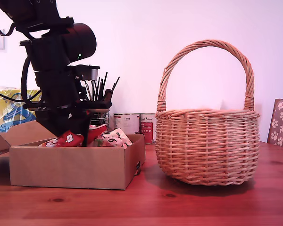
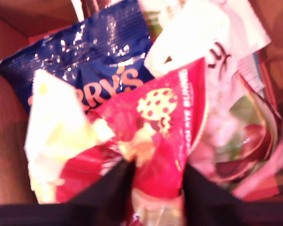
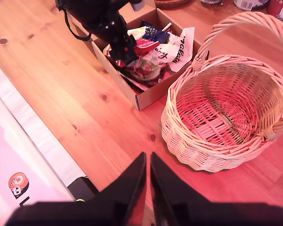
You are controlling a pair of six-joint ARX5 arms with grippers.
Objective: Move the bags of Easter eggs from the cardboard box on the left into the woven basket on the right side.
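The brown cardboard box (image 1: 70, 167) stands at the exterior view's left and holds several crinkly bags of Easter eggs (image 3: 155, 56). My first gripper (image 2: 155, 174) reaches down into the box, its two black fingers shut on a red bag (image 2: 160, 141) printed with a spotted egg. That red bag (image 1: 66, 139) shows just above the box rim. A dark blue bag (image 2: 94, 56) and a cream one (image 2: 56, 122) lie beside it. The woven basket (image 1: 207, 146) at the exterior view's right has nothing inside (image 3: 226, 117). My second gripper (image 3: 147, 165) hangs high above the table, shut and holding nothing.
Two tins (image 1: 134, 123) and a wire pencil holder (image 1: 96, 117) stand behind the box. A yellow-and-blue package (image 1: 7, 110) lies at the exterior view's far left. A paw-print cushion (image 1: 282, 122) shows at its right edge. A white-and-pink sheet (image 3: 19, 160) lies on the wooden table.
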